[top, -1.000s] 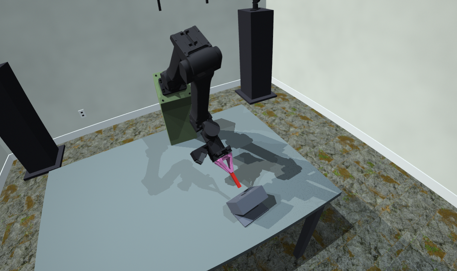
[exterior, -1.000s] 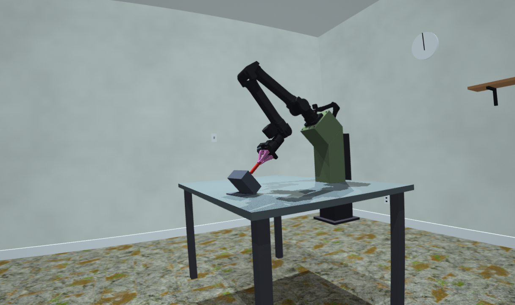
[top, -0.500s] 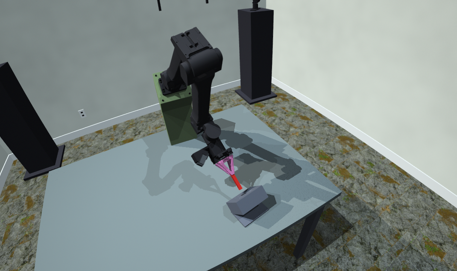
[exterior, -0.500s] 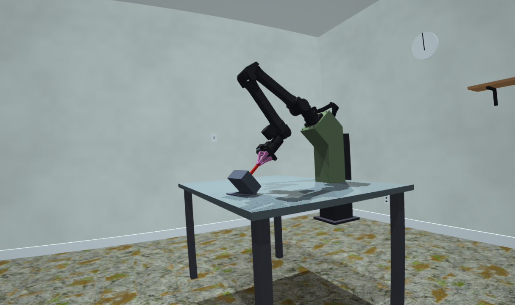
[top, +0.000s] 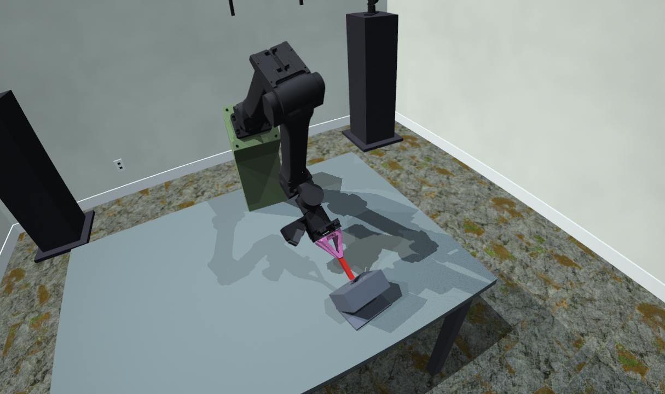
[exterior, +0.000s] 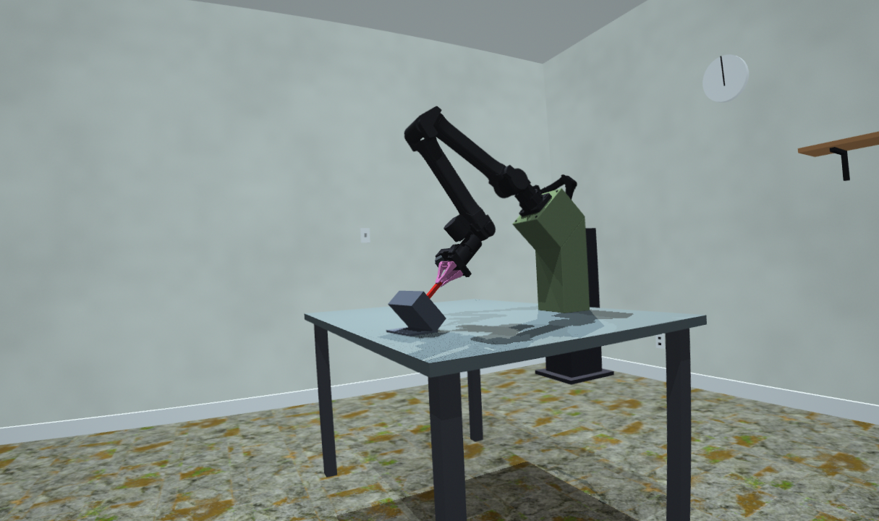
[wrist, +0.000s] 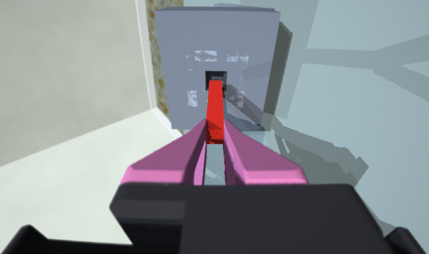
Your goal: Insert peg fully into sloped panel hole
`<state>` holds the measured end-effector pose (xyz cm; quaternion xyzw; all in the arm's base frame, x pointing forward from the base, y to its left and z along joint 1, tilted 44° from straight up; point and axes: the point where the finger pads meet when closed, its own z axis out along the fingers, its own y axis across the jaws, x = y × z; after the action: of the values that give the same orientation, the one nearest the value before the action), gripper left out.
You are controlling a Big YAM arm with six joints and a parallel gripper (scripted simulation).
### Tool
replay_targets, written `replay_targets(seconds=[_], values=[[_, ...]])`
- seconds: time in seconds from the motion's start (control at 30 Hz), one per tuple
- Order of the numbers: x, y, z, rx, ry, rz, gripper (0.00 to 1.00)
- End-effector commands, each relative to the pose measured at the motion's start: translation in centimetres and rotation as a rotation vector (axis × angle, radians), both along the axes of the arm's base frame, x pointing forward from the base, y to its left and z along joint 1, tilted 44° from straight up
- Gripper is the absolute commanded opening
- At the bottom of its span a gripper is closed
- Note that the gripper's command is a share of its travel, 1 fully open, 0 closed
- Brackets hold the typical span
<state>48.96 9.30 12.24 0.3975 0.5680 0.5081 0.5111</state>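
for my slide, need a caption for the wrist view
Pink fingers grip the red peg, its tip at the panel's hole.
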Motion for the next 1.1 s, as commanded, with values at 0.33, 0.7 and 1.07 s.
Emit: replay_targets(seconds=[0.33,0.7,1.07], values=[[1.2,-0.7,-0.5,0.004,0.008,-0.016,0.00],[1.9,-0.6,-0.4,0.004,0.008,-0.016,0.00],[2.4,-0.5,-0.4,0.004,0.008,-0.016,0.00]])
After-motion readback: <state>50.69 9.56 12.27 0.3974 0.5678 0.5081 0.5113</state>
